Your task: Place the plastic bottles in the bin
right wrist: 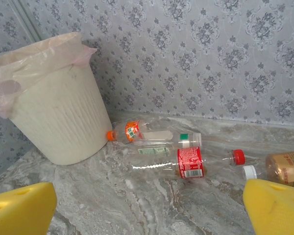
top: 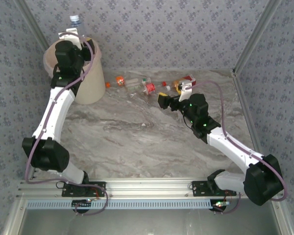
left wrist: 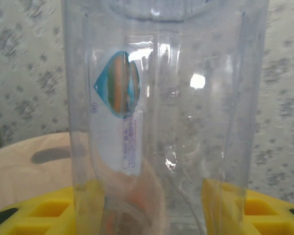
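Your left gripper [top: 71, 35] is clamped on a clear, white-capped plastic bottle [top: 75, 20], held upright over the round cream plastic bin [top: 90, 81] at the back left; whether its base dips below the rim is hard to tell. Your right gripper [top: 171, 94] hangs wide open above the grey marbled table [top: 137, 142], near clear labelled bottles [top: 137, 83] lying beside the bin.

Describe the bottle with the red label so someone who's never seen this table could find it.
Start at the cream bin on the table's left. Bottles lie in a row to its right; the red-label bottle lies mid-row, clear, on its side. Unlike the orange-labelled bottle nearer the bin, its label and cap are red.
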